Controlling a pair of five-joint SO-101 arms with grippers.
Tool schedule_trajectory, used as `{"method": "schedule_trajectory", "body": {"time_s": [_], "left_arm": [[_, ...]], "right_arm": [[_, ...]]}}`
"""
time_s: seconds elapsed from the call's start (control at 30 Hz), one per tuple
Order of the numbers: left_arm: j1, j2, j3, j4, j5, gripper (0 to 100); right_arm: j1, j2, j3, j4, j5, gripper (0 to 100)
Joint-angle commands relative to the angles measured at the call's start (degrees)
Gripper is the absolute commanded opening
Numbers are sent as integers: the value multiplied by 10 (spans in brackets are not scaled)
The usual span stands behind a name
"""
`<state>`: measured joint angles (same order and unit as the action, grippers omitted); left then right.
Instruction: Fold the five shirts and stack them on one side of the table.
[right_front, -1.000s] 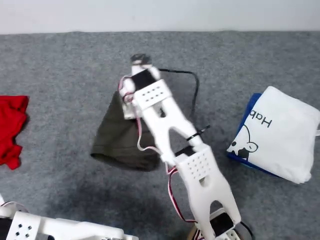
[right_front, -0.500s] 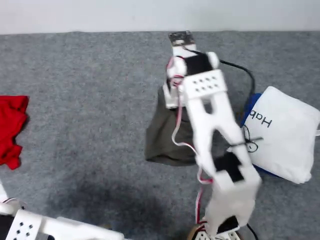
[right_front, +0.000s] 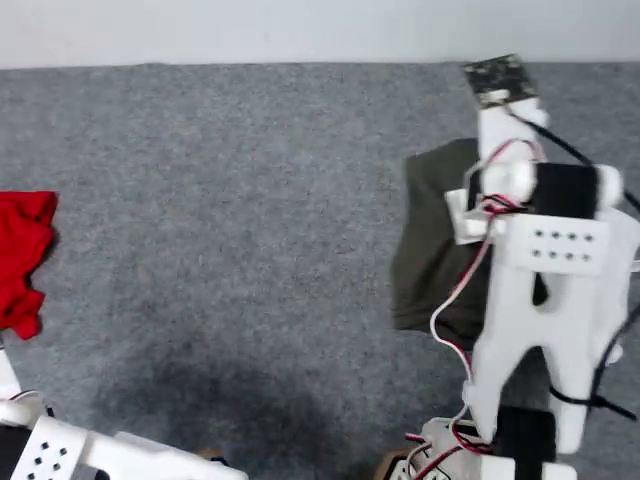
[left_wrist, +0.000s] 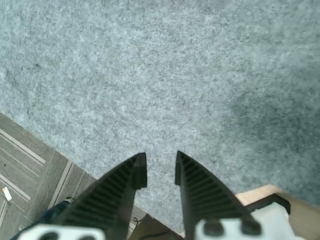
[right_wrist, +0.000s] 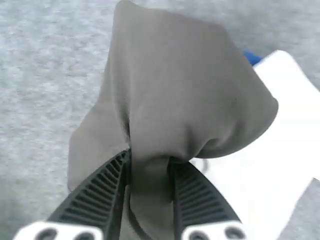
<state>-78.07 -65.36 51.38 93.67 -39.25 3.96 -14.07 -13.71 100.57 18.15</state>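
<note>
The right fingers (right_wrist: 97, 197) clamp the olive shirt (right_front: 428, 250), its long axis running top to bottom at the high view's right. The left fingers (left_wrist: 117, 187) are narrowly parted and hold nothing.

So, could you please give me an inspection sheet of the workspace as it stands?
Surface: grey felt-like table cover.
Job's things: olive shirt hanging from the right pincer; red shirt crumpled at the cover's edge; white shirt lying on a blue shirt.
Clutter: nothing seen.
Grippers: right pincer shut on the olive shirt; left pincer open, holding nothing, above the cover.
Cables: red and white wires run along the right arm.
Surroundings: pale wall behind the table; wood-patterned floor beside it.
</note>
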Motion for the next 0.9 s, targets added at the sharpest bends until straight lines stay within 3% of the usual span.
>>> {"method": "schedule_trajectory", "body": {"time_s": [0.0,0.27,0.57,0.67,0.77,0.87], "left_arm": [[4,-1,-18,2,-4,101],[4,-1,-18,2,-4,101],[4,-1,-20,2,-5,101],[4,-1,-20,2,-5,101],[4,-1,-20,2,-5,102],[4,-1,-19,2,-5,102]], "right_arm": [[50,-31,-4,18,33,7],[142,-16,10,-50,69,7],[210,105,18,-165,76,7],[225,137,18,-182,124,17],[233,145,15,-179,149,107],[239,129,-20,-160,147,288]]}}
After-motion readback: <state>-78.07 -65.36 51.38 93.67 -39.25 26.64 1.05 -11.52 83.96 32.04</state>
